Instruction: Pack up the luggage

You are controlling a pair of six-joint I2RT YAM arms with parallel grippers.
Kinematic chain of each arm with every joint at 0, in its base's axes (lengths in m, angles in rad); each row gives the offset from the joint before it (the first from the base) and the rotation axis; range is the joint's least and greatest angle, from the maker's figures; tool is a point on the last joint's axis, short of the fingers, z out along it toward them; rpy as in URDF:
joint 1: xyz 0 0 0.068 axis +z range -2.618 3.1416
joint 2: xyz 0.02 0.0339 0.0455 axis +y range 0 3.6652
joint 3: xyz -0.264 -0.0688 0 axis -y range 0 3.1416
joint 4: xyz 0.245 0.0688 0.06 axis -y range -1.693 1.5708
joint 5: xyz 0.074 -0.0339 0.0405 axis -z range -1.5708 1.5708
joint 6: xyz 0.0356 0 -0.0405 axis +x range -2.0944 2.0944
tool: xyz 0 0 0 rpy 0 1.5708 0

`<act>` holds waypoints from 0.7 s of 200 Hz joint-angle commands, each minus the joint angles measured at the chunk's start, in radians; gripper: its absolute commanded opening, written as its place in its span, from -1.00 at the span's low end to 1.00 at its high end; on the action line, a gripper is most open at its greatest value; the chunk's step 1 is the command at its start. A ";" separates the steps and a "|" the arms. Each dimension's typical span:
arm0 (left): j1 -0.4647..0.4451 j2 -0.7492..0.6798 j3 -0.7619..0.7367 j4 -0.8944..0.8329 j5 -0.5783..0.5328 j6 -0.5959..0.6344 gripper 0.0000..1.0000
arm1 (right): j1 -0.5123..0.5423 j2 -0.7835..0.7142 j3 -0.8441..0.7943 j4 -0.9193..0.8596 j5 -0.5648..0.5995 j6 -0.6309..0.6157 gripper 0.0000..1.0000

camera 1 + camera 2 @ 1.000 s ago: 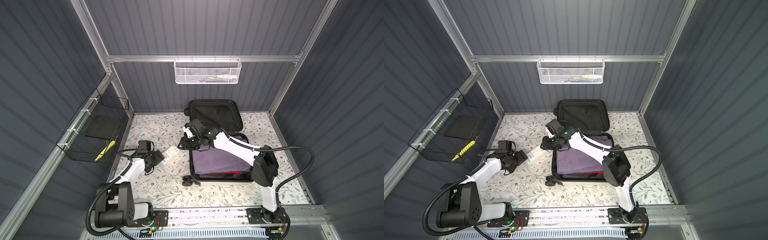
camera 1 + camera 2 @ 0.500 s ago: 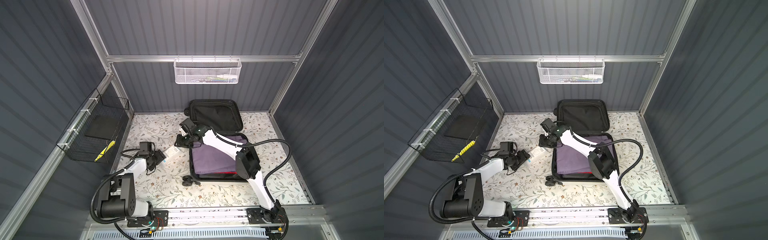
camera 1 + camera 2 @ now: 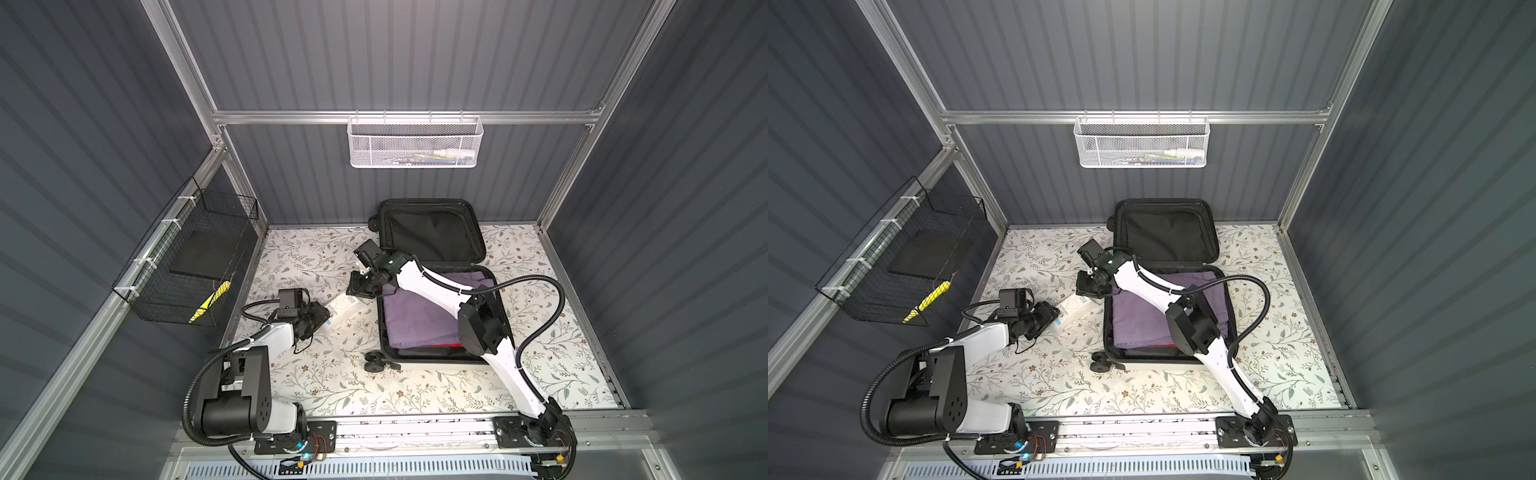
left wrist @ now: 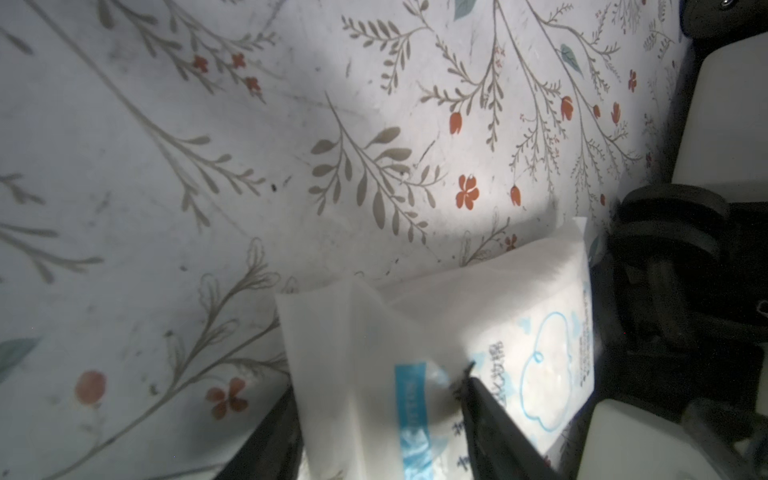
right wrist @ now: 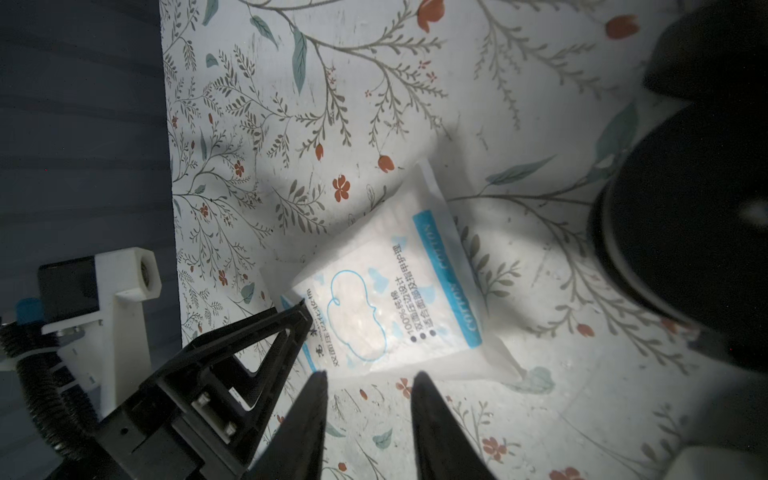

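The luggage (image 3: pixel 432 235) (image 3: pixel 1169 232) lies open at the back, lid up against the wall, with a purple cloth (image 3: pixel 415 316) in its base. A white cotton pad packet (image 3: pixel 343 309) (image 3: pixel 1073 309) lies on the floral mat just left of it. My left gripper (image 3: pixel 322 322) (image 4: pixel 382 415) has its jaws still closing, on both sides of the packet's (image 4: pixel 415 332) near end. My right gripper (image 3: pixel 357 289) (image 5: pixel 370 382) hovers open by the packet's (image 5: pixel 395 282) other side, with nothing between its fingers.
A white mesh basket (image 3: pixel 415 143) hangs on the back wall. A black wire basket (image 3: pixel 195 266) hangs on the left wall, with a yellow item in it. The luggage's black wheels (image 3: pixel 374 361) (image 5: pixel 685 216) stick out close to the packet.
My right gripper has swung left, from over the luggage's edge to the packet. My left gripper's jaws have narrowed around the packet's end.
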 commanded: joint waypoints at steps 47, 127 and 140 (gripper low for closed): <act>0.005 -0.068 -0.010 0.003 0.026 0.006 -0.30 | -0.004 0.050 0.008 -0.042 -0.014 0.009 -0.26; 0.005 -0.066 0.010 -0.008 0.047 0.018 -1.00 | -0.004 0.041 -0.006 -0.042 -0.017 0.005 -0.26; 0.005 -0.063 0.014 -0.011 0.050 0.022 -1.00 | -0.004 0.041 -0.007 -0.041 -0.018 0.004 -0.25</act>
